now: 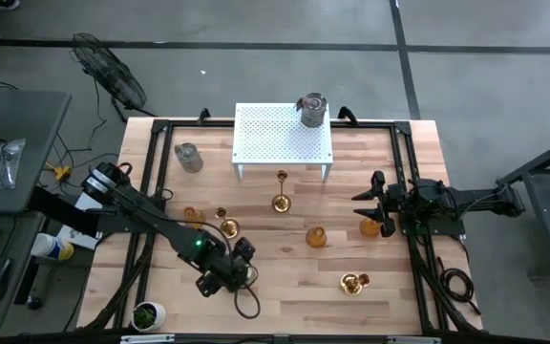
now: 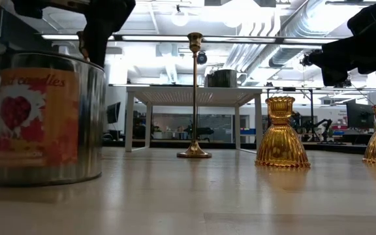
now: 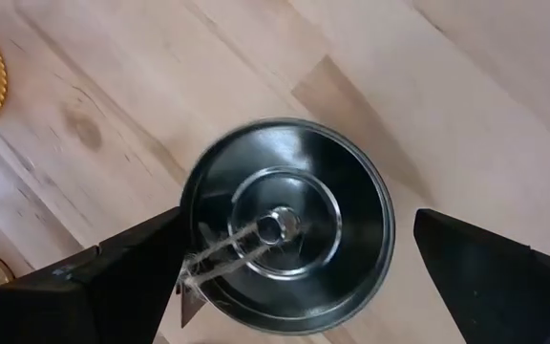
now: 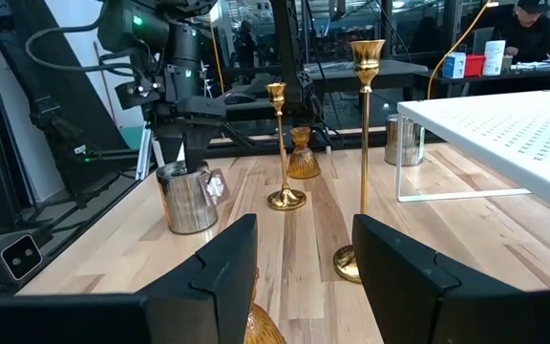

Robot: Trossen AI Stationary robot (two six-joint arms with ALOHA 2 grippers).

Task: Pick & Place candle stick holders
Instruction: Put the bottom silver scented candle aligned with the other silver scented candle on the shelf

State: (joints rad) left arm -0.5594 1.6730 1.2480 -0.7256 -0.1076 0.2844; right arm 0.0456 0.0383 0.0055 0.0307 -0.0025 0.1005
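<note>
A silver-grey metal holder (image 3: 289,225), a tin with a red and orange label (image 2: 44,117), stands upright on its base on the table's near left part. My left gripper (image 3: 299,229) hangs over it, open, with one finger on each side of the rim; it also shows in the low view (image 2: 100,36). My right gripper (image 4: 304,248) is open at the table's right (image 1: 369,204), just above an amber glass cup (image 4: 261,330) that stands on the table. A tall slim gold holder (image 2: 194,98) stands mid-table.
A white perforated stand (image 1: 283,139) at the far middle carries another silver holder (image 1: 313,110). A third silver one (image 1: 188,158) stands at the far left. Amber and gold holders (image 1: 315,236), (image 1: 354,282), (image 1: 221,222) are scattered mid-table. A small potted plant (image 1: 146,313) sits at the near left corner.
</note>
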